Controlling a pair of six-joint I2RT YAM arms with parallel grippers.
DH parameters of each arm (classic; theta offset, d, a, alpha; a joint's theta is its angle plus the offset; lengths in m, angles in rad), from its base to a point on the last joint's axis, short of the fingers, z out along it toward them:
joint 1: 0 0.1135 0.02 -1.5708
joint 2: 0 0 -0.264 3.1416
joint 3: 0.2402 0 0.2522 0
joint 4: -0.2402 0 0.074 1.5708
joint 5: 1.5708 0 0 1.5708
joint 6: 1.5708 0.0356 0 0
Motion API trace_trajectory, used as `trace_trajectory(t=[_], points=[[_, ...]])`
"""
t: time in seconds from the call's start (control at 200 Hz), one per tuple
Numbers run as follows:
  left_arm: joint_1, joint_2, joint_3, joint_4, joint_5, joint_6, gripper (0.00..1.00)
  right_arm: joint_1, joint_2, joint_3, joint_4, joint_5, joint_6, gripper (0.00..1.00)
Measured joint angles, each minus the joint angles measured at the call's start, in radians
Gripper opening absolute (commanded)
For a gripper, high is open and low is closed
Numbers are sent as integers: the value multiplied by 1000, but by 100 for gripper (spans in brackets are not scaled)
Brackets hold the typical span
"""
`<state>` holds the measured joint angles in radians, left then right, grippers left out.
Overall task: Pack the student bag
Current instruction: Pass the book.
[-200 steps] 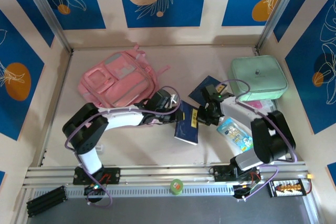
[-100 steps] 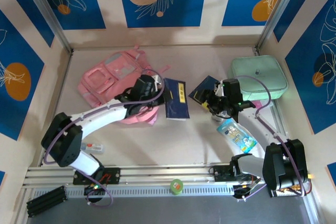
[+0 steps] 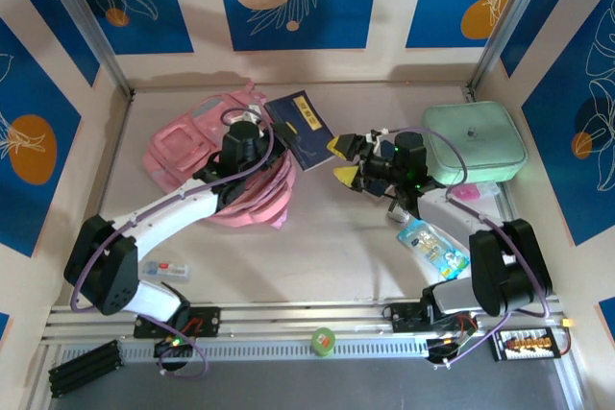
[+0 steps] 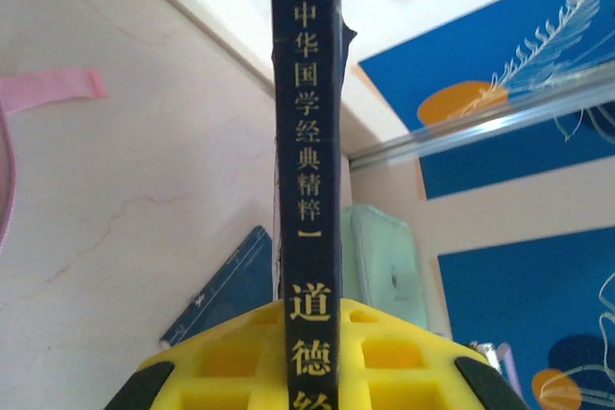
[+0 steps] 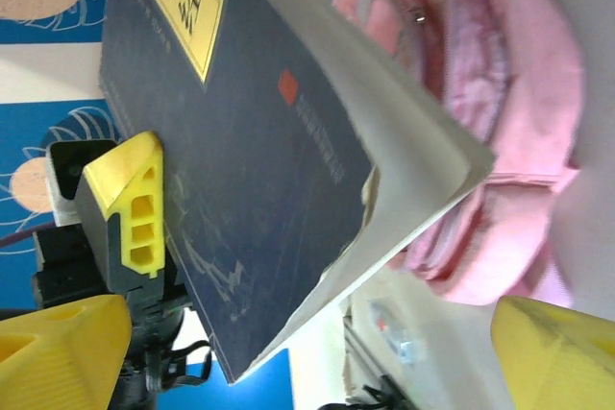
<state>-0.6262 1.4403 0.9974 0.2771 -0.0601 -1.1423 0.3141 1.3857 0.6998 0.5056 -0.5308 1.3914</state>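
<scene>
Navy book [image 3: 300,130] now at student bag [image 3: 183,156] | left pincer [image 4: 312,357] grasping it | right pincer [image 3: 344,160] released

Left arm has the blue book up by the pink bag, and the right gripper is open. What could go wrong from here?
1. Only the left gripper clamps the book, near one end, so it may tilt or slip.
2. The student bag lies slumped, its mouth not clearly open, so the book could snag on fabric.
3. The open right gripper sits close to the book and might get clipped.
</scene>
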Motion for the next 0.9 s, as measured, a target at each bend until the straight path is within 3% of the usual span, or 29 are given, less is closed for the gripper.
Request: trace_trajectory(t=[0.245, 0.45, 0.615, 0.9], points=[[0, -6, -41, 124, -82, -121, 0, 73, 159, 79, 260, 30, 227, 93], [0, -11, -48, 142, -127, -188, 0, 130, 199, 158, 284, 67, 295, 87], [0, -32, -50, 142, -159, -199, 0, 148, 198, 168, 296, 106, 314, 64], [-7, -55, -81, 143, -183, -203, 0, 135, 193, 145, 324, 154, 319, 49]])
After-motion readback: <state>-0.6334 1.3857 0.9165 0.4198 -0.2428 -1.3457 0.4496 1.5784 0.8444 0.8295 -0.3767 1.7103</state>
